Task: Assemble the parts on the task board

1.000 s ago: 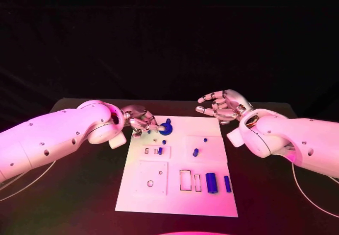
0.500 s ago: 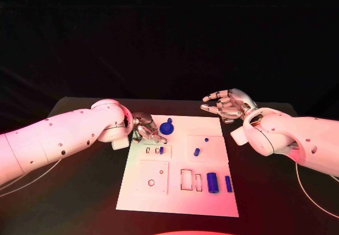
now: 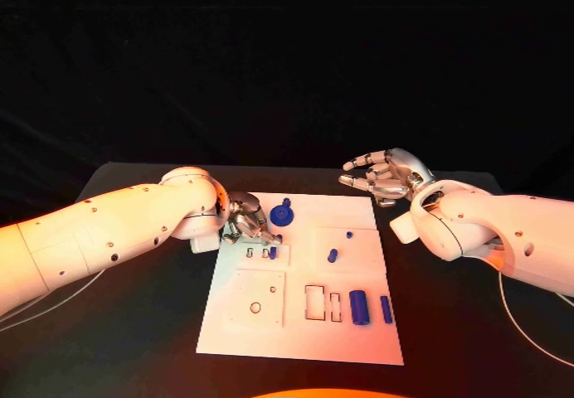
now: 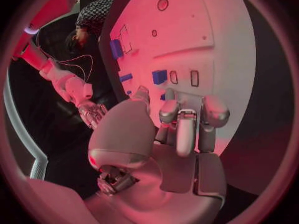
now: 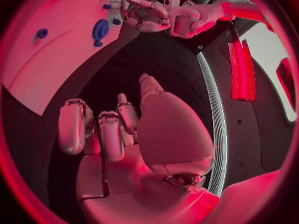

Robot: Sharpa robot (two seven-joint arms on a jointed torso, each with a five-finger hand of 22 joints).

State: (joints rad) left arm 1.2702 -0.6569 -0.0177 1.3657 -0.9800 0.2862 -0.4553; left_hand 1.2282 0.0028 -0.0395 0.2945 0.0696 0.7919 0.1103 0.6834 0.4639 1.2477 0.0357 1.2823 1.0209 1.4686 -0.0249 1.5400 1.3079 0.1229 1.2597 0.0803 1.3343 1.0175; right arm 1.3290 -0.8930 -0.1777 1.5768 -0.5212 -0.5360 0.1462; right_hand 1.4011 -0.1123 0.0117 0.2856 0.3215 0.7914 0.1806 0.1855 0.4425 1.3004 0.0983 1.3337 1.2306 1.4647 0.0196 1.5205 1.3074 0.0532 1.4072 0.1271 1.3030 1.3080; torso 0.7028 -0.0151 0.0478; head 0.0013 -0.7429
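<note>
Fingers point(image 3: 251, 222) of our left hand point(image 3: 245, 220) curl down over the far left corner of the task board point(image 3: 299, 332), tips bunched close above the small slots there; we cannot tell whether they pinch anything; from the left wrist view the fingers point(image 4: 181, 122) bend inward over the white plate with a square blue part point(image 4: 159, 76) just beyond them. Just beside that hand stands the round blue knob point(image 3: 282, 215), near the board's far edge; a small blue peg point(image 3: 273, 253) sits by the slots below it. Moving right, we see 2 more small blue parts, one dot point(image 3: 349, 235) and one short peg point(image 3: 332, 256), on the middle right panel; nearer us lie a thick blue cylinder point(image 3: 359, 308) and a slim blue bar point(image 3: 385, 309), side by side next to 2 rectangular cutouts. Our right hand point(image 3: 385, 176) hovers past the board's far right corner, well apart from every part, fingers loosely spread and holding nothing. Everything rests on the black table point(image 3: 132, 332); the room behind is dark.
</note>
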